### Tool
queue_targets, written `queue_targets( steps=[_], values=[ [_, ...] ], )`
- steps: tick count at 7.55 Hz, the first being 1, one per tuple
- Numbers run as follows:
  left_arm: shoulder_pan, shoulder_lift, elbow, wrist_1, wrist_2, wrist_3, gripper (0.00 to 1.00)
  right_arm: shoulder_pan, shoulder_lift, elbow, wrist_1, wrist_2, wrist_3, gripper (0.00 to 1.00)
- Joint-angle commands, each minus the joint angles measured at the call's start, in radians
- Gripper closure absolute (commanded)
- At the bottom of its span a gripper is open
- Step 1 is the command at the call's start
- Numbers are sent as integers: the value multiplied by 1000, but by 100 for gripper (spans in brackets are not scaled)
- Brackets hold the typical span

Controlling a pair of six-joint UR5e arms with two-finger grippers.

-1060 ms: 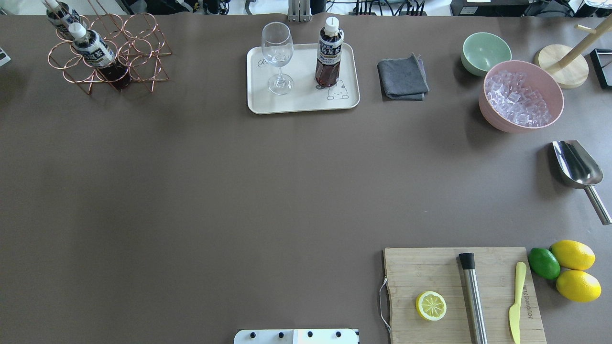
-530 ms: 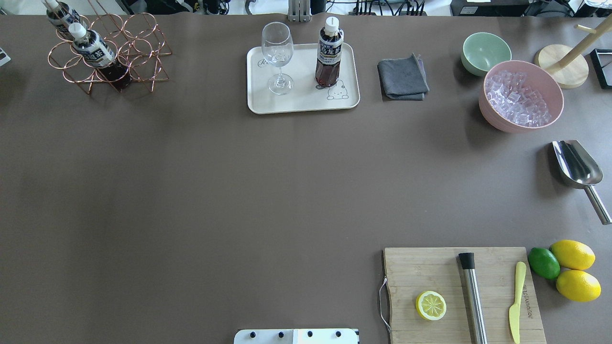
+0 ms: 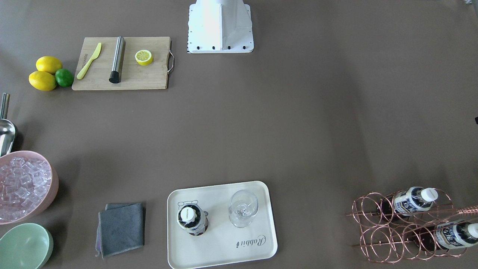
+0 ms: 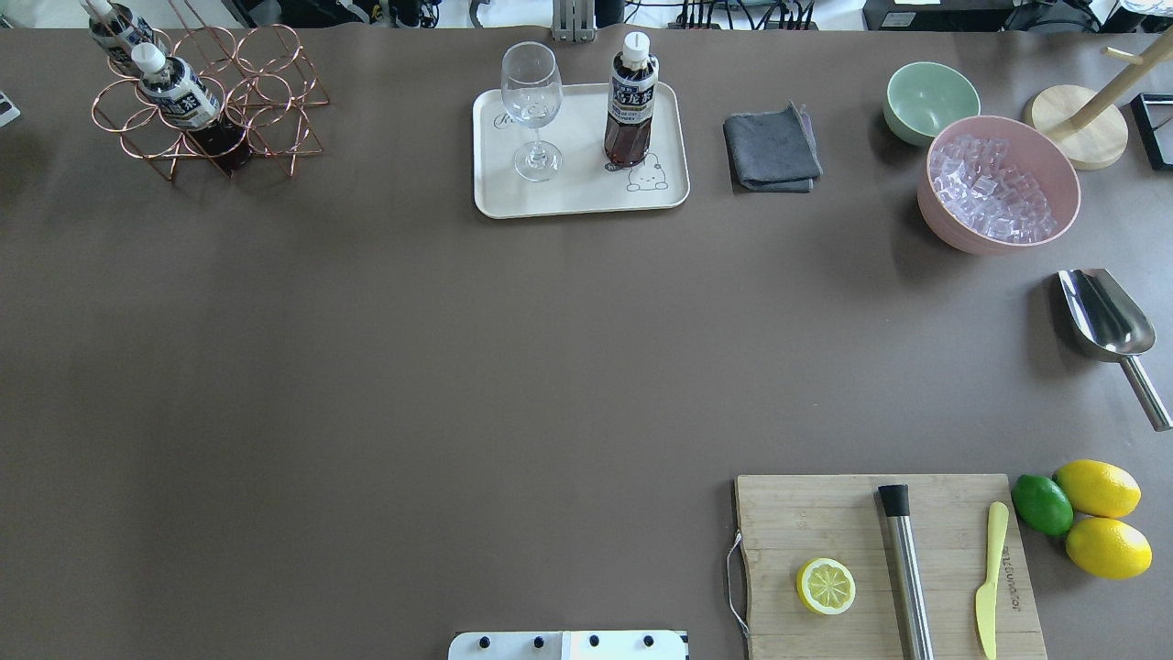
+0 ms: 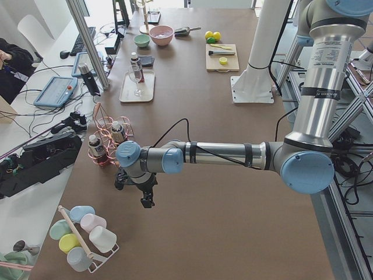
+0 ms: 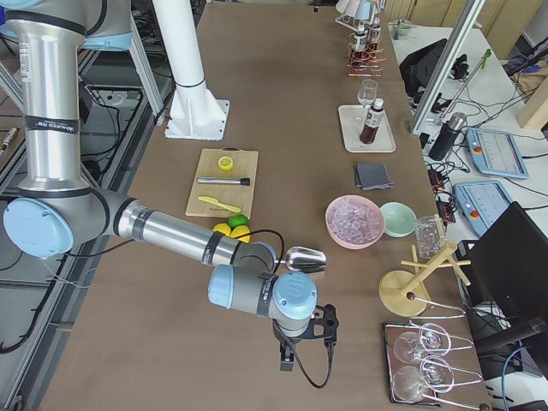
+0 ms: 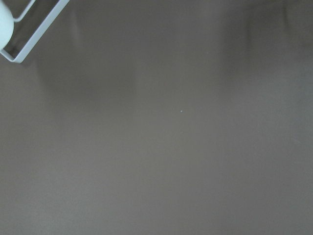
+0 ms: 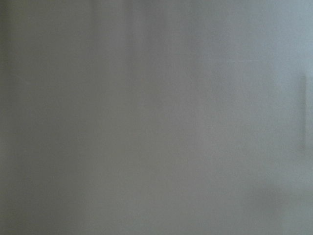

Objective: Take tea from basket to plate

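Note:
One tea bottle (image 4: 630, 101) stands upright on the cream plate (image 4: 586, 197), next to the bear drawing; it also shows in the front-facing view (image 3: 191, 220). Two more tea bottles (image 4: 179, 96) (image 4: 115, 27) lie in the copper wire basket (image 4: 259, 92) at the far left corner. My left gripper (image 5: 147, 202) shows only in the exterior left view, low over bare table near the basket. My right gripper (image 6: 288, 363) shows only in the exterior right view, near the table's right end. Both are wide open.
A wine glass (image 4: 531, 110) stands on the plate. A grey cloth (image 4: 772, 149), a green bowl (image 4: 930, 101), a pink bowl of ice (image 4: 999, 183) and a metal scoop (image 4: 1109, 321) lie to the right. A cutting board (image 4: 889, 568) with lemon half, muddler and knife sits near right.

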Motion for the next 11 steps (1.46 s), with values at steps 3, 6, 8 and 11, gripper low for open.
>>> queue_targets(
  steps=[3,6,8,11],
  values=[
    [1,22,-1,-5,19,5,2,7,1,3,-3,-10,31,0],
    [-10,27,-30,0,28,7,2,5,4,19,2,-62,28,0],
    [-21,57,-50,3,28,7,2,5,-4,39,-4,-80,22,0],
    [-22,56,-43,3,28,8,2,5,-9,39,-1,-83,-43,0]
  ],
)
